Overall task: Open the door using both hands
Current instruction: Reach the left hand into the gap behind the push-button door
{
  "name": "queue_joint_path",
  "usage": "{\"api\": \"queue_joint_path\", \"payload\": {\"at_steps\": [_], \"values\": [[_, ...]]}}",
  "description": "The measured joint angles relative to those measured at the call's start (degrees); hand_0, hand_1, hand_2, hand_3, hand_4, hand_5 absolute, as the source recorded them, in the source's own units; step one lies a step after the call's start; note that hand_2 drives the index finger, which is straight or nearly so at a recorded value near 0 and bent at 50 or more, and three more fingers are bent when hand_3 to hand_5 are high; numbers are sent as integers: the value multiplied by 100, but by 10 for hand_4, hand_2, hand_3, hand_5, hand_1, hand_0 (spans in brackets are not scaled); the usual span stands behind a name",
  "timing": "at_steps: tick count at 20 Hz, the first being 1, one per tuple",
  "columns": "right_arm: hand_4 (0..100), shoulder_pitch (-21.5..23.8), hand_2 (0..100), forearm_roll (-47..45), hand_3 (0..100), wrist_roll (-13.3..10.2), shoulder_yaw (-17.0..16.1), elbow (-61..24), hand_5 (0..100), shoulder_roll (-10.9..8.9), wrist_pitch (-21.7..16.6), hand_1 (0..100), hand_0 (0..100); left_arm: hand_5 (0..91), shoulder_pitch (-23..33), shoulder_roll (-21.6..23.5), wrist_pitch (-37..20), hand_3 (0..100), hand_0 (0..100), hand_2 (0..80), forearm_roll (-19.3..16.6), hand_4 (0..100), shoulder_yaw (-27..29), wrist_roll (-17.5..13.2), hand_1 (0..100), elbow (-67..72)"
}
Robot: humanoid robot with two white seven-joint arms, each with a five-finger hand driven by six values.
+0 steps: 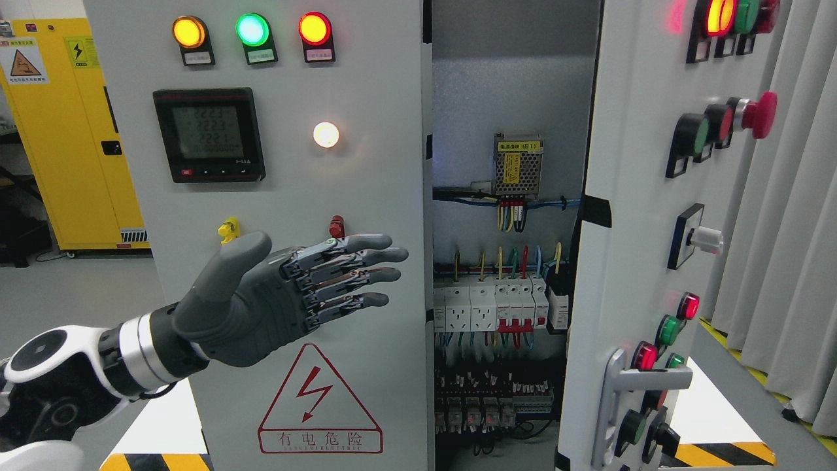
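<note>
A grey electrical cabinet fills the head view. Its left door (281, 196) is closed and carries four lit lamps, a meter and a red warning triangle. The right door (628, 196) stands swung open toward me, showing its button-covered face and a silver handle (628, 386) low down. Between the doors the cabinet interior (503, 261) shows wiring, breakers and a small power supply. My left hand (314, 281) hovers flat in front of the left door, fingers stretched out toward the door's right edge, holding nothing. My right hand is out of sight.
A yellow cabinet (72, 131) stands at the far left behind the panel. Grey curtains (785, 229) hang at the right. Black and yellow hazard tape (719, 454) marks the floor below the open door.
</note>
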Motion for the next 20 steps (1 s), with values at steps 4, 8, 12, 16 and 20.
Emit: {"api": "queue_joint_path", "payload": {"at_steps": [4,8,12,16,20], "values": [[0,1,0,0,0,-8,1,-1,0,34,0,63,214,0,-477,-387,105,14,26,28,53,78,-317,55,134,254],[0,1,0,0,0,-9,1,0,0,54,0,63,214,0,-833,-700,194,46,16,52,91,102,-556,60,117,505],[0,1,0,0,0,-16,0,0,0,67,0,62,214,0,-1067,-941,319,81,4,69,110,113,-734,62,109,715],[0,1,0,0,0,-20,-2,-1,0,76,0,62,215,0,-1281,-1117,382,87,0,67,121,118,-904,73,97,930],[0,1,0,0,0,-20,-3,0,0,84,3,62,215,0,-1440,-1288,392,104,0,65,116,123,-1050,76,91,1132]]}}
